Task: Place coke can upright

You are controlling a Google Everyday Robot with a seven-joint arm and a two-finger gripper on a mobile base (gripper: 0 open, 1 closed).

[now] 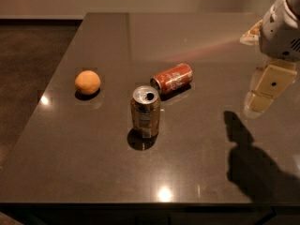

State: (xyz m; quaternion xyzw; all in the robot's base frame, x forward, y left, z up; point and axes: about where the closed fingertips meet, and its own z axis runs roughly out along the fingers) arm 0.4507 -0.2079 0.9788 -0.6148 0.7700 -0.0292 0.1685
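The coke can (173, 78), red with white lettering and silver ends, lies on its side near the middle of the dark table (93, 163). My gripper (263, 93) hangs above the table at the right edge of the camera view, well to the right of the can and apart from it, holding nothing that I can see.
A brownish-gold can (145, 112) stands upright just in front and to the left of the coke can. An orange (87, 82) rests on the table's left part. The table's left edge drops to a dark floor (28, 69).
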